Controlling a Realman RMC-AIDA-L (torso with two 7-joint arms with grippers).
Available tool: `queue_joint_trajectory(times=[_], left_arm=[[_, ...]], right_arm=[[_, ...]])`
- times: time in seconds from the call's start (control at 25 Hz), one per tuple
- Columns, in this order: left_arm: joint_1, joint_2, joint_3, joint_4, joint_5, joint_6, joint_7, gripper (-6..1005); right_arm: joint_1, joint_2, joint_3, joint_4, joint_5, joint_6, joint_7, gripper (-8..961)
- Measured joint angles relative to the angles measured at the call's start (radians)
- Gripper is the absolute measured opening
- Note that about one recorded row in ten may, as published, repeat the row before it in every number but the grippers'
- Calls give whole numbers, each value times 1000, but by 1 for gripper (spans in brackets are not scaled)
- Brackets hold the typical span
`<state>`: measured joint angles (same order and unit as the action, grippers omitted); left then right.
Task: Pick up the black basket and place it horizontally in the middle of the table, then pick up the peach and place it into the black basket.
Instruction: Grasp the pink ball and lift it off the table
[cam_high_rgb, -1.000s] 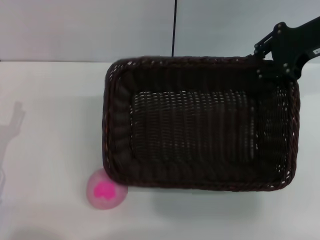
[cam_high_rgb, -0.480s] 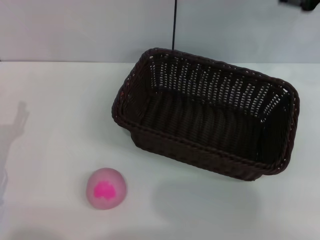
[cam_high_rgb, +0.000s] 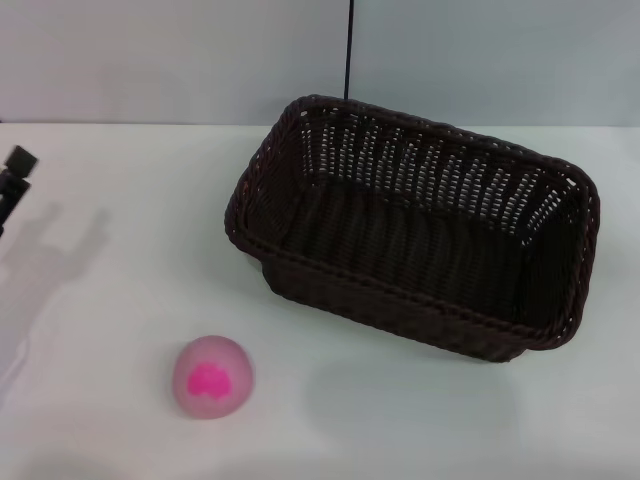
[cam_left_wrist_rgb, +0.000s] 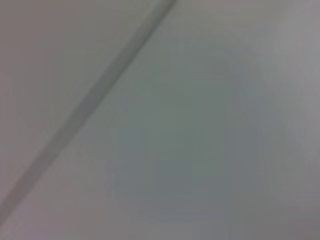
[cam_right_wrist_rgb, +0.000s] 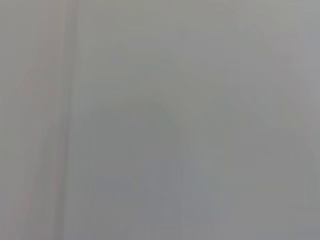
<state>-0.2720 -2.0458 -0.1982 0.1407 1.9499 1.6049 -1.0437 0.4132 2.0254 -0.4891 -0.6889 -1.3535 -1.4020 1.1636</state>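
Observation:
The black basket stands on the white table, right of the middle, its long side running slightly askew, open side up and empty. The peach lies on the table to the basket's front left, apart from it, magenta blotch facing me. My left gripper shows only as a small dark tip at the far left edge, well away from the peach. My right gripper is out of view. Both wrist views show only blank grey surface.
A grey wall with a dark vertical seam rises behind the table's far edge. The left arm's shadow falls on the left of the table.
The right gripper let go of the basket and left the view at top right. The basket settled on the table. The left gripper's tip has entered at the far left.

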Motion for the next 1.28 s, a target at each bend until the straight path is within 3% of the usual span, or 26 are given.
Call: queue_joint_trajectory(times=[0.08,0.12,0.24,0.28,0.32,0.36,0.48,0.64,0.92,1.28], left_arm=[[-4,13,91,54,0,47,-59,729],[-4,28,159,85,0,80,-98,729],[5,66,314,139,1,166,-148,728],[5,66,314,139,1,166,-148,727],[21,97,454,188,0,216,-172,727],[21,97,454,188,0,216,-172,726],[39,110,589,239,2,244,-188,725],[42,96,667,269,47,232,-189,723],[39,37,672,299,129,144,-119,722],[26,3,681,295,157,100,-71,721]], right_arm=[[-40,9,31,78,90,-1,-18,270],[-66,9,70,158,145,0,-42,270],[-84,7,109,225,170,4,-68,270],[-91,6,130,254,172,7,-81,270],[-98,5,153,291,173,11,-103,270],[-98,5,153,291,173,11,-103,270],[-100,3,163,331,175,29,-134,270],[-79,3,159,359,173,92,-162,270],[-54,9,141,378,159,140,-181,271],[-47,10,149,418,164,162,-224,271]])
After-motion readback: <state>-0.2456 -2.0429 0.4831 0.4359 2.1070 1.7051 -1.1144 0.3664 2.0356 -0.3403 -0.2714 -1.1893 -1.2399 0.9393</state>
